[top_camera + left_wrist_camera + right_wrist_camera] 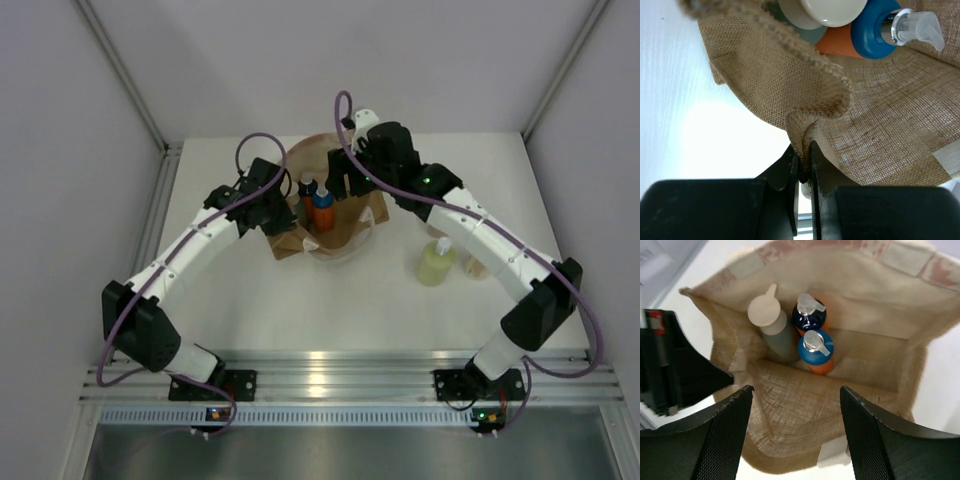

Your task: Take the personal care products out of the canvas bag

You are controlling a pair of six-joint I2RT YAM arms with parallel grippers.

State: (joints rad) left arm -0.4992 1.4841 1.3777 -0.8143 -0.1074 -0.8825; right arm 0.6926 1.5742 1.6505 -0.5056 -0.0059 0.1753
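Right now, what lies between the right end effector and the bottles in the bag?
In the right wrist view, only a sagging fold of the canvas bag lies between the open right end effector and the blue-capped bottles.

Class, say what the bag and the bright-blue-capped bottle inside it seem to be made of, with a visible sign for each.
The bag looks like coarse woven fabric, perhaps jute or canvas, matte: open weave, fuzzy hem. The bottle seems plastic: smooth orange body, glossy blue cap.
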